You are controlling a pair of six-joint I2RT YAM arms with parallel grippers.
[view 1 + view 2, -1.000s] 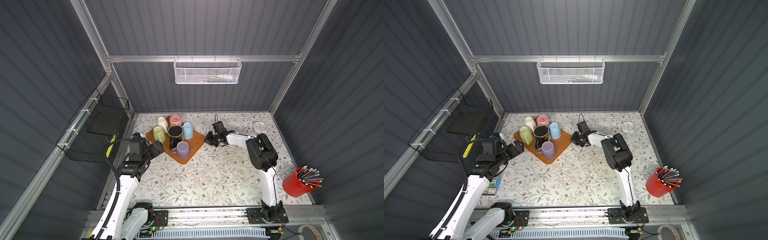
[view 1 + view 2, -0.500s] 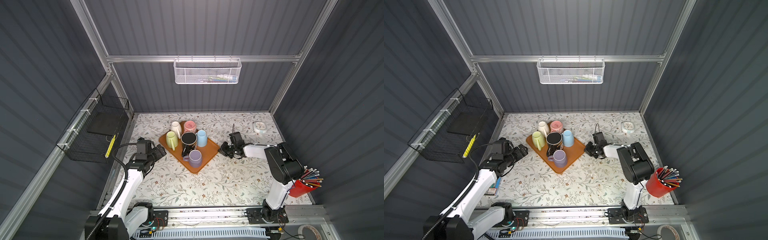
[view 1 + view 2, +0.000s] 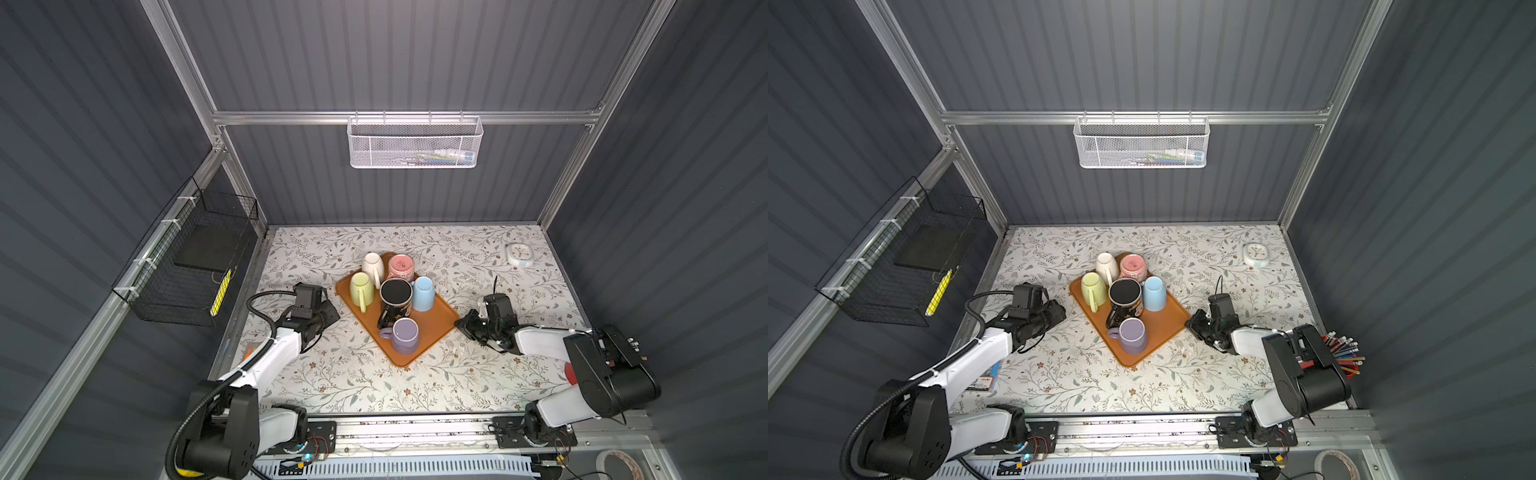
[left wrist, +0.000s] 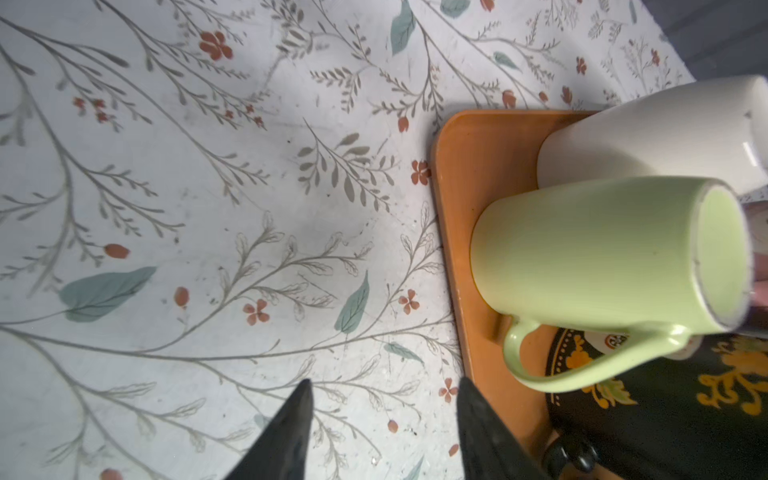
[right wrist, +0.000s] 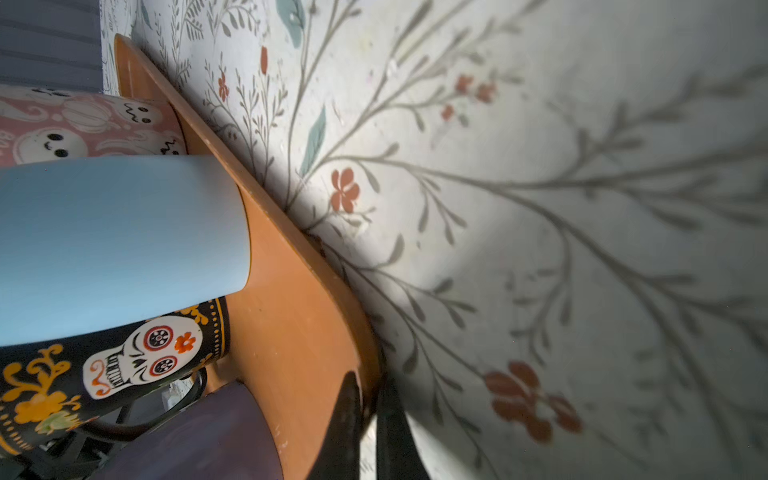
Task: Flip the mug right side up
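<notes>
Logged floral table (image 3: 353, 374) as the widest item.
Found left arm (image 3: 270, 361) reaching diagonally from its near-left base toward the tray, forearm low, wrist turned toward the tray's left edge.
Found right arm (image 3: 540, 343) folded, with dark elbow raised at the right side and white forearm laid low over the table, aimed at the tray's right corner.
Noted orange tray (image 3: 432, 328) lying skewed mid-table.
Counted six mugs on it, all base up as far as visible: black mug (image 3: 395, 297) in the middle, purple mug (image 3: 405, 336) nearest, blue mug (image 3: 424, 293) right, green mug (image 3: 360, 286) left, white mug (image 3: 372, 266) and pink mug (image 3: 401, 268) at the back.
Read the skull on the black mug as sideways in the right wrist view.
Could not tell which mug was meant.
Saw left gripper (image 4: 384, 382) parted and empty, tips over bare table just beside the tray, closest to the green mug.
Saw right gripper (image 5: 370, 382) clamped on the tray rim, fingers (image 5: 345, 415) nearly together with the rim between them.
</notes>
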